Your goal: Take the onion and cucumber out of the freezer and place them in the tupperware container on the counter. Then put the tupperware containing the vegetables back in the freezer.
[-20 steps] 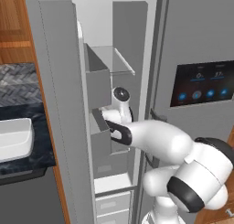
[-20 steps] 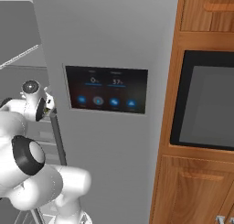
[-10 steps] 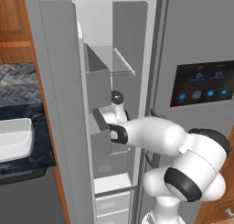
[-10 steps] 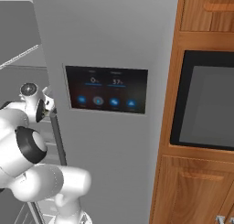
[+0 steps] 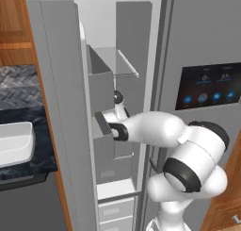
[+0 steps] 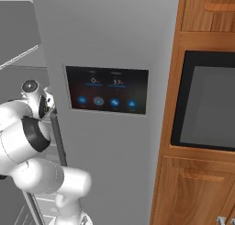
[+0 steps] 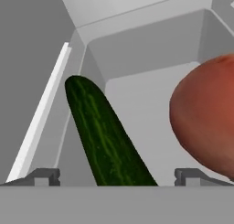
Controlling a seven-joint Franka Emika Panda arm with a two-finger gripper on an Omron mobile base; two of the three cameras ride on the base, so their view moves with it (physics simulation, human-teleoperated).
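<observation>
The freezer [image 5: 124, 60] stands open, and my arm reaches into a grey bin [image 5: 103, 131] at mid height. In the hand view the dark green cucumber [image 7: 107, 136] lies slanted on the bin floor, its near end between my fingertips [image 7: 43, 176]. My gripper [image 7: 116, 176] is open, its jaws wide on either side of the cucumber. The reddish-orange onion [image 7: 205, 122] sits close on the right, beside the right fingertip. In the left base view the bin wall hides my fingers. The tupperware container is on the counter at the left.
The open freezer door [image 5: 56, 107] stands to the left of my arm. Beyond it are the dark counter [image 5: 28, 159] and the white tupperware container [image 5: 14, 143]. The fridge door with the touch panel [image 5: 207, 88] is on the right, with a wall oven [image 6: 211, 104] in wooden cabinets.
My arm has shifted, but the hand has stayed in about the same spot at the freezer bin. The elbow has swung up.
</observation>
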